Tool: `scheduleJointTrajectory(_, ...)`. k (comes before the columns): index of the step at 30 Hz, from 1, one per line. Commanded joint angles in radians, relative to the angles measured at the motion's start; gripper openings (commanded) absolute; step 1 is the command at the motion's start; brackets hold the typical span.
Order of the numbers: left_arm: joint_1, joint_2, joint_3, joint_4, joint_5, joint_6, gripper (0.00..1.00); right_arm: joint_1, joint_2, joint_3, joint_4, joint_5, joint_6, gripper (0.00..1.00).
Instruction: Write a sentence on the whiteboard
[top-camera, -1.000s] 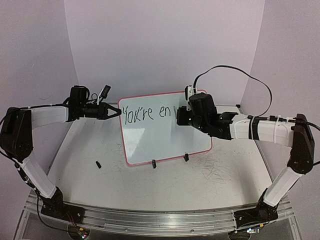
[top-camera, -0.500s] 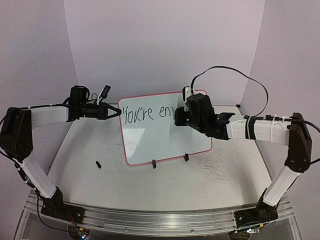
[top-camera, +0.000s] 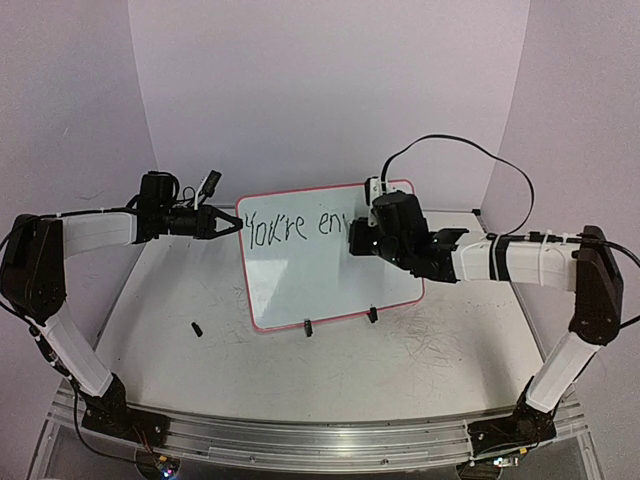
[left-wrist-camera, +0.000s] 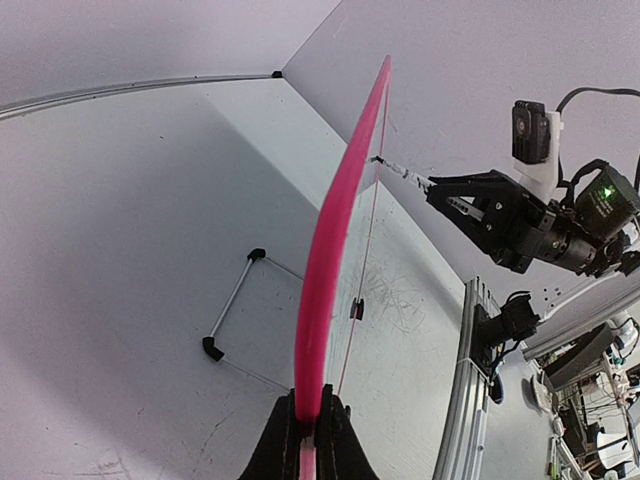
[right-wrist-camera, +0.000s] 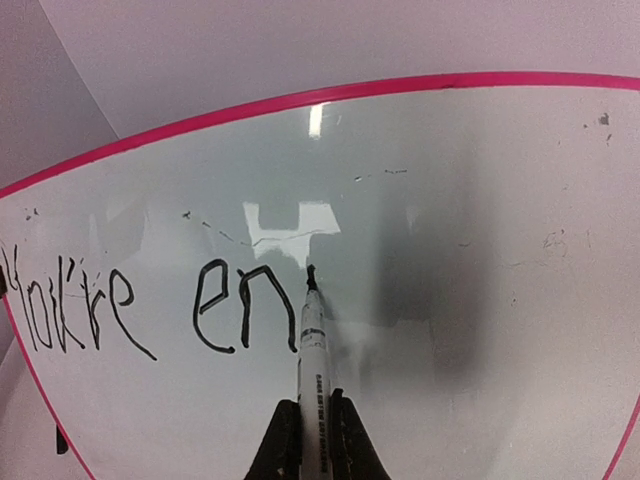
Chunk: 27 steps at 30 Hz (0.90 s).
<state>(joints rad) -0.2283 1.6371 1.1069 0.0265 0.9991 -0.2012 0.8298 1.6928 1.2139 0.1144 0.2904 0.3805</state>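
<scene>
While the whiteboard (top-camera: 330, 280) stands on the bench (top-camera: 200, 370), propped on its wire stand (left-wrist-camera: 232, 305), the left end effector (left-wrist-camera: 310, 432) is clenched on its pink left rim. The right end effector (right-wrist-camera: 314, 412) grasps a marker (right-wrist-camera: 311, 340), its tip at the board just right of the "n". The sentence (top-camera: 290, 229) reads "You're en" along the top.

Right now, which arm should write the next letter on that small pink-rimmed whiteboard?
The right. The right gripper holds the white marker pen, tip on the small pink-rimmed whiteboard just after black handwritten "You're en". The left gripper only clamps the board's rim.
</scene>
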Motion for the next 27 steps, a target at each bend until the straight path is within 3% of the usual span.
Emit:
scheduleJointTrajectory(1,-0.024,-0.015,0.035,-0.019,0.012,0.018,0.0,-0.003,-0.028,-0.036,-0.014,-0.011,0.031,0.0)
scheduleJointTrajectory(19,-0.028,-0.011,0.036,-0.019,0.012,0.018,0.0,-0.001,-0.071,-0.105,-0.032,0.015,0.061,0.0)
scheduleJointTrajectory(27,-0.027,-0.015,0.034,-0.019,0.01,0.019,0.0,-0.003,-0.045,-0.048,-0.015,0.053,0.037,0.0)
